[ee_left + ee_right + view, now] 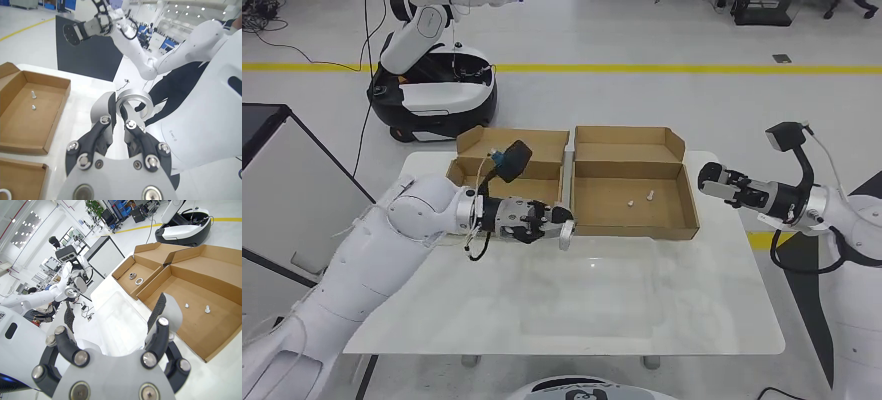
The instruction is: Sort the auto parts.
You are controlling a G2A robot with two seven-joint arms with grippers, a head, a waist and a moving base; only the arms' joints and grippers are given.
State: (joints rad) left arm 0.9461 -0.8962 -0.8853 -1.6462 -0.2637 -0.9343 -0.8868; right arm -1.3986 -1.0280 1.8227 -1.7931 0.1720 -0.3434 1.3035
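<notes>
The white table (642, 300) carries two open cardboard boxes side by side. My left gripper (117, 106) hovers just in front of where they meet, pinching a metal ring (132, 94) by its wall, one finger outside and one through the hole. My right gripper (113, 306) hangs beside the outer wall of the right box (607, 205), jaws spread wide with nothing between them. The left box (542, 190) holds a flanged hub (132, 275) and a flat washer (139, 281) close together. In the right box lie two small bolts (186, 305), a little apart.
</notes>
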